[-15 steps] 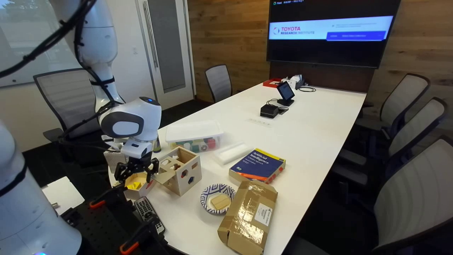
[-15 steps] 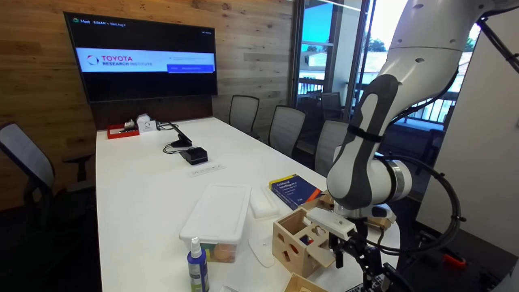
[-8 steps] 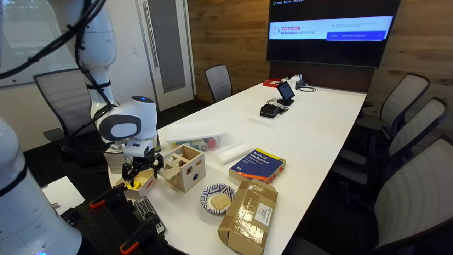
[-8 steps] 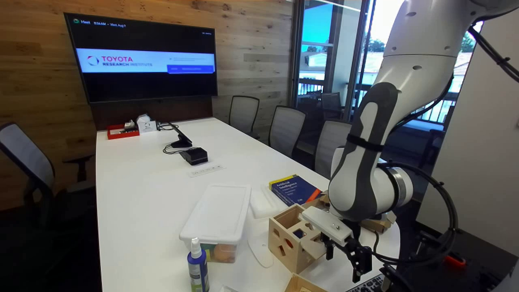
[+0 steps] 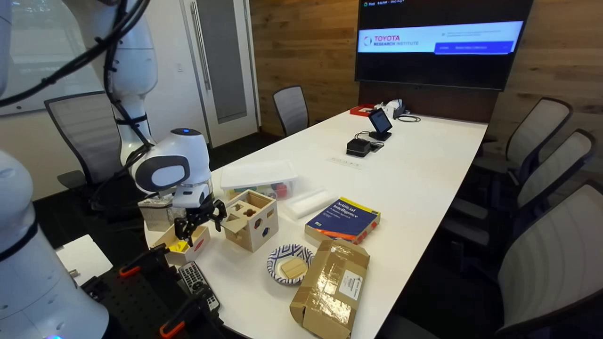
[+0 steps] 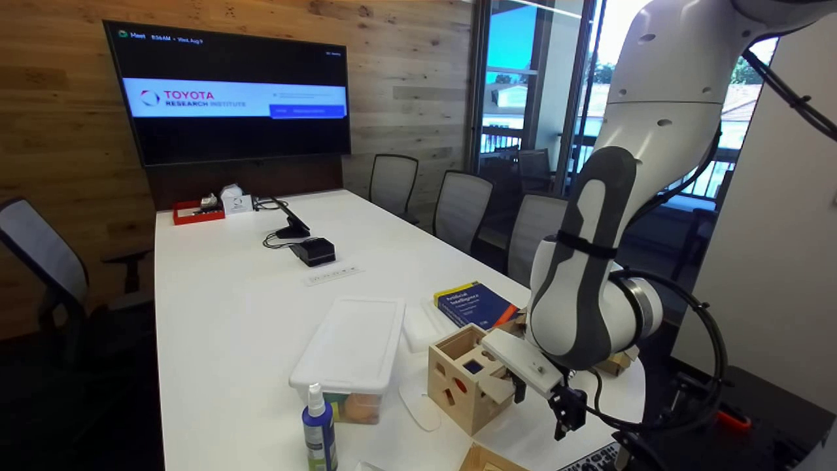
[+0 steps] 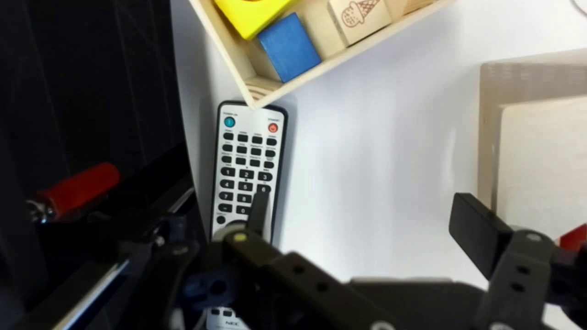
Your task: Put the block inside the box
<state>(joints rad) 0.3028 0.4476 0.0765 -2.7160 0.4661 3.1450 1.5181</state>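
Observation:
The light wooden box with shaped holes stands on the table, its flap sticking out toward my gripper. It also shows in an exterior view and at the right edge of the wrist view. My gripper is open and empty, low over the table beside the box; one finger is at the flap, contact unclear. A small wooden tray holds a yellow block, a blue block and an ice-cream-print block. Another wooden block lies in a bowl.
A remote lies under the left finger. The patterned bowl, a brown cardboard package and a blue book lie beyond the box. A lidded clear bin and a spray bottle stand nearby.
The open gripper has moved sideways, and the box has slid away from the robot's base along with it. The tray and the other objects have stayed in place.

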